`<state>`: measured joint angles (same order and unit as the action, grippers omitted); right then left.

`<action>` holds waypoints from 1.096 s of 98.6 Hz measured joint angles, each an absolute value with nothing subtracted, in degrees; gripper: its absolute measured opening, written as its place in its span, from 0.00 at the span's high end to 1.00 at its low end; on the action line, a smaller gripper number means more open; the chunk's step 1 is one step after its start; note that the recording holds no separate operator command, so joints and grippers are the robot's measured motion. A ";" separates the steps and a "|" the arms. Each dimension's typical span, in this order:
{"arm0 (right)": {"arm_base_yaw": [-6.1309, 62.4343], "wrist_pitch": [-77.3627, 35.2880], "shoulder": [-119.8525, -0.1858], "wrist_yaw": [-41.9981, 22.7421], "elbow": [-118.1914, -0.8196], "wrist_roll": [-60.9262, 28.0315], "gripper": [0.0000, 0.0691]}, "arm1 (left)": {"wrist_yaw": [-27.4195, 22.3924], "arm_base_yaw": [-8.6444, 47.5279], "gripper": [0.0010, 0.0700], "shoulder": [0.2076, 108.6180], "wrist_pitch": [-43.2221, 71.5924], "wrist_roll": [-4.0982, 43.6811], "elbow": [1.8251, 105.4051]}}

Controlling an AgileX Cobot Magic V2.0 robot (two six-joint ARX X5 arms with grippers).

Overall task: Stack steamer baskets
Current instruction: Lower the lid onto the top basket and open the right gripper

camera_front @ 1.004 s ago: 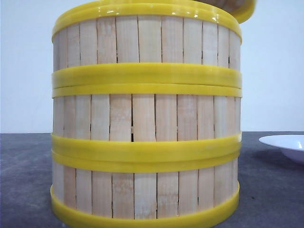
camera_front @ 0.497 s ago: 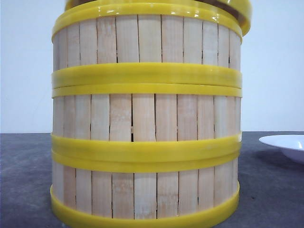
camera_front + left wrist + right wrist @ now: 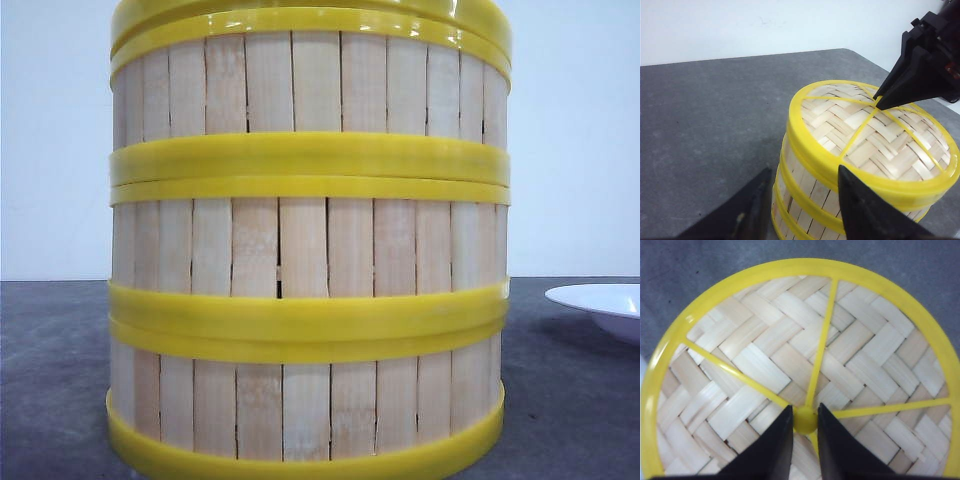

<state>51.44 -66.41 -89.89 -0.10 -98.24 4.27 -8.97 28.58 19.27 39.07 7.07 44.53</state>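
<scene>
Three steamer baskets (image 3: 308,250) stacked on worktop (image 3: 705,115), lid (image 3: 805,365) on top. Right gripper (image 3: 805,422) jaws pinch the lid's centre knob (image 3: 805,420); left gripper (image 3: 800,200) jaws wide, empty.

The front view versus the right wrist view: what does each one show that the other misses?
Only the front view shows the three steamer baskets stacked as a tower on the dark table, with a white plate off to the right. Only the right wrist view shows the lid's woven top, its yellow spokes, and the right hand with its fingers on either side of the center knob. Both show the lid's yellow rim.
</scene>
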 joint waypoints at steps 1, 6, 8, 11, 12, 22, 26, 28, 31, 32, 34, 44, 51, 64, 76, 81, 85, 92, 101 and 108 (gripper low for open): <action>51.44 -66.41 -89.89 -0.10 -98.24 4.25 0.92 | -8.97 28.58 0.67 19.27 39.13 7.07 44.53; 51.44 -66.43 -89.95 -0.10 -98.24 4.25 0.92 | -8.97 28.58 0.67 19.27 39.31 7.07 44.53; 51.44 -66.43 -90.00 -0.10 -98.24 4.25 0.92 | -8.97 28.58 0.67 19.27 39.31 7.07 44.53; 51.44 -66.41 -90.06 -0.08 -98.24 4.25 0.92 | -8.97 28.58 0.67 19.27 39.35 7.07 44.53; 51.44 -66.41 -90.08 -0.05 -98.24 4.25 0.92 | -8.97 28.58 0.67 19.27 39.38 7.07 44.53; 51.44 -66.41 -90.17 -0.08 -98.24 4.23 0.92 | -8.97 28.58 0.67 19.27 39.46 7.07 44.53; 51.44 -66.41 -90.17 -0.08 -98.24 4.23 0.92 | -8.97 28.58 0.67 19.27 39.48 7.07 44.53; 51.44 -66.39 -90.17 -0.08 -98.24 4.23 0.92 | -8.97 28.58 0.67 19.27 39.48 7.07 44.53; 51.44 -66.39 -90.17 -0.08 -98.24 4.23 0.92 | -8.97 28.58 0.67 19.27 39.51 7.07 44.53; 51.44 -66.39 -90.17 -0.08 -98.24 4.23 0.92 | -8.97 28.58 0.67 19.27 39.51 7.07 44.53; 51.44 -66.39 -90.17 -0.08 -98.24 4.23 0.92 | -8.97 28.58 0.67 19.27 39.55 7.07 44.53; 51.44 -66.37 -90.19 -0.14 -98.24 4.16 0.83 | -8.97 28.58 0.67 19.27 39.68 7.07 44.53; 51.44 -66.35 -90.21 -0.27 -98.24 3.99 0.65 | -8.97 28.58 0.67 19.27 39.68 7.07 44.53; 51.42 -66.41 -90.21 -2.92 -99.88 3.68 0.47 | -8.97 28.58 0.67 19.27 39.68 7.07 44.53; 51.37 -66.37 -89.47 -6.70 -104.38 3.18 0.44 | -8.97 28.58 0.67 19.27 39.68 7.07 44.53; 51.37 -66.37 -88.23 -8.12 -106.48 3.03 0.44 | -8.97 28.58 0.67 19.27 39.68 7.07 44.53; 51.37 -66.39 -86.80 -9.26 -108.27 2.85 0.44 | -8.97 28.58 0.67 19.27 39.68 7.07 44.53; 51.37 -66.06 -83.64 -11.73 -111.28 2.74 0.44 | -8.97 28.58 0.67 19.27 39.68 7.07 44.53; 51.37 -64.86 -77.14 -16.99 -113.03 2.74 0.40 | -8.97 28.58 0.67 19.27 39.66 7.07 44.53; 51.37 -65.39 -73.12 -20.91 -113.03 2.74 0.39 | -8.97 28.58 0.67 19.27 39.64 7.07 44.53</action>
<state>51.37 -65.39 -73.12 -20.91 -113.03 2.74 -8.97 28.58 19.27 39.64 7.07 44.53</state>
